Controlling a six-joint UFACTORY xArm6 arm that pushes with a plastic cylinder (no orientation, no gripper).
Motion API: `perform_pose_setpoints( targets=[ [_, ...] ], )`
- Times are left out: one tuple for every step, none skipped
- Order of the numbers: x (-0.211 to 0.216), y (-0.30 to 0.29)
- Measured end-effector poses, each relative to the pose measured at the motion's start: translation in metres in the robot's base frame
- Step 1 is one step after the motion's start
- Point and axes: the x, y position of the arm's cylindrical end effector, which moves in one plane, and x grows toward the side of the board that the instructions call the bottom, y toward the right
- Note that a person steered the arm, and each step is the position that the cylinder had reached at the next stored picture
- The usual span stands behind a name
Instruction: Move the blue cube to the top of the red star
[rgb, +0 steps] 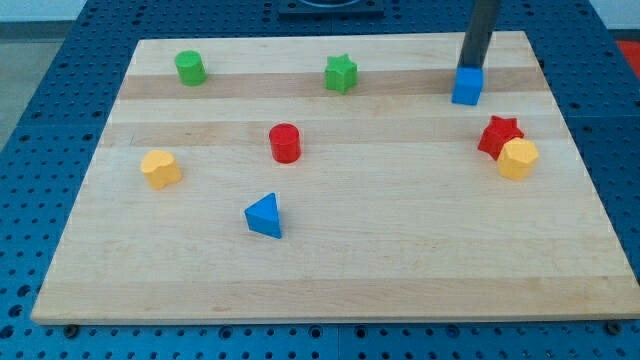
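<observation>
Wooden board (330, 290): pale, on blue perforated table. Red star (498, 135): view's right, touching yellow block (518, 159). Blue cube (467, 87): just above-left of star, near. My tip (470, 68): bare rod, no jaws, touching cube's top edge; cube lies toward view's bottom.

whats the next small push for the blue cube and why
Probably a short push toward the view's bottom and slightly right. My tip sits at the top edge of the blue cube, and the red star lies below and a bit right of it, a gap still between them, with a yellow block against the star's lower right.
</observation>
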Motion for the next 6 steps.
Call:
perform_pose_setpoints(
  targets=[
    [0.017,0.000],
    [-0.016,-0.011],
    [-0.022,-0.049],
    [0.003,-0.056],
    [0.031,-0.050],
    [0.044,-0.030]
  ],
)
